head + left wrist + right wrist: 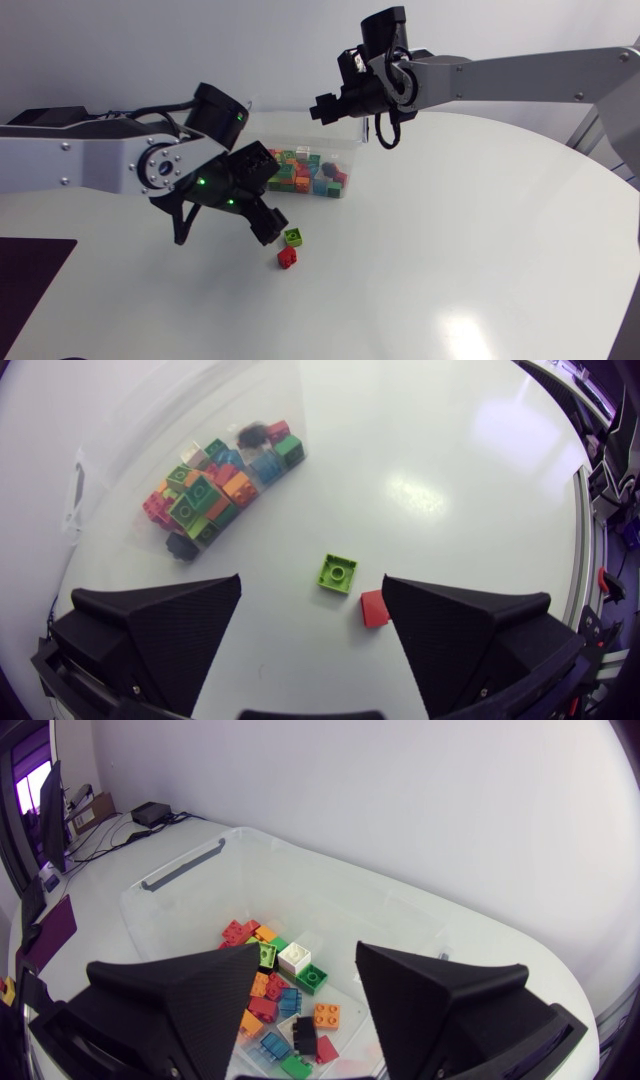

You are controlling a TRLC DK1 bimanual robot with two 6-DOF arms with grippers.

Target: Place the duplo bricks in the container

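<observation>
The left gripper [268, 230] hangs low over the table [450, 250] with its fingers spread wide and nothing between them. In the left wrist view the two bricks not yet put away lie just ahead of that gap. The green brick [338, 573] lies upside down, and the red brick [374, 608] is just beside it, close to one finger. From above they show as a small pair, the green brick [293, 237] nearer the container and the red brick [287, 258] nearer the table's front edge.

Further back stands the clear container [345, 150], holding a heap of bricks [305, 175] in many colours. Most of the job looks done, with only the loose pair left to collect, as far as these views reach.

The right gripper [322, 108] hovers above the container, also spread apart and holding nothing. Its wrist view looks down at a slant past its fingers onto the heap of bricks [285, 990] and the container's pale walls [340, 910].

My guess is that the left arm takes the next pick, probably the green brick, which lies nearest the gap between its fingers.

The table is white, smooth and glossy, with a bright patch of glare toward its right front. A dark mat [30, 280] lies at its left edge (well apart from the bricks). Nothing else on the surface stands near the work.
</observation>
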